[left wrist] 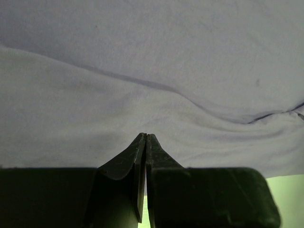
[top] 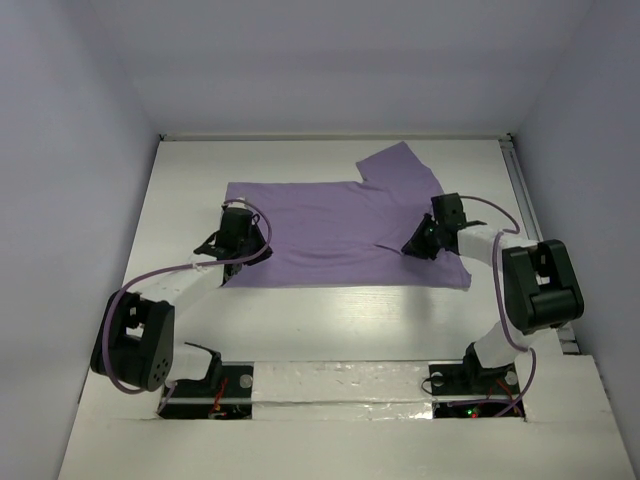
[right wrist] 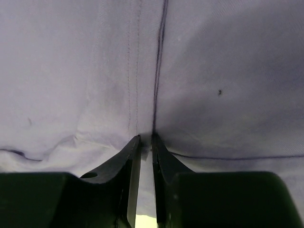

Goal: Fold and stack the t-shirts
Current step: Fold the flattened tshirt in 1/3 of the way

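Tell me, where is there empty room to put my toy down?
Bare table runs between the near edge of the t-shirt and the arm bases, and another strip lies between it and the back wall. The middle is crowded: the left gripper and right gripper both sit on the cloth.

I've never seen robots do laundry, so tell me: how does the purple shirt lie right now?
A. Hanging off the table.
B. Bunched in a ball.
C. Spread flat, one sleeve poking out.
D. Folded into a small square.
C: the t-shirt lies spread flat on the table, one sleeve poking out at its far right corner.
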You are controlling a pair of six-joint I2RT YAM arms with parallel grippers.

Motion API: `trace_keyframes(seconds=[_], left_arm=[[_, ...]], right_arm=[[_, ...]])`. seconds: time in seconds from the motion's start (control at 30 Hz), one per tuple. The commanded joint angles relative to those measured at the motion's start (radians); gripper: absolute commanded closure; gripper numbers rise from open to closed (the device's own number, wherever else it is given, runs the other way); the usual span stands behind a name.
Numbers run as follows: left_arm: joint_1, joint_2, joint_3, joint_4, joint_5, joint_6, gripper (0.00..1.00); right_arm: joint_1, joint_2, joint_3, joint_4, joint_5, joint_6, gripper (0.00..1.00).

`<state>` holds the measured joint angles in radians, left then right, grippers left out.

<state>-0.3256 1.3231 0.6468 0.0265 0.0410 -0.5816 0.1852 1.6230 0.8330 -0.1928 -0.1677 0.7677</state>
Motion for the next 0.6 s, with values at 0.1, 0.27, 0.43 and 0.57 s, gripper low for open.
trace_keyframes(seconds=[0.1, 0.27, 0.43, 0.57], left_arm=[[-0.001, 0.007, -0.009, 0.027, -0.009, 0.008, 1.00], [-0.001, -0.005, -0.015, 0.032, -0.004, 0.006, 1.00], [-0.001, -0.007, -0.022, 0.026, -0.004, 0.008, 1.00], [-0.001, -0.022, -0.027, 0.020, 0.000, 0.008, 1.00]], right_arm=[[0.023, 0.029, 0.069, 0.018, 0.019, 0.012, 0.87], [0.043, 0.014, 0.109, -0.014, 0.050, -0.011, 0.99], [0.074, 0.064, 0.251, -0.071, 0.086, -0.063, 1.00], [0.099, 0.181, 0.409, -0.118, 0.092, -0.103, 1.00]])
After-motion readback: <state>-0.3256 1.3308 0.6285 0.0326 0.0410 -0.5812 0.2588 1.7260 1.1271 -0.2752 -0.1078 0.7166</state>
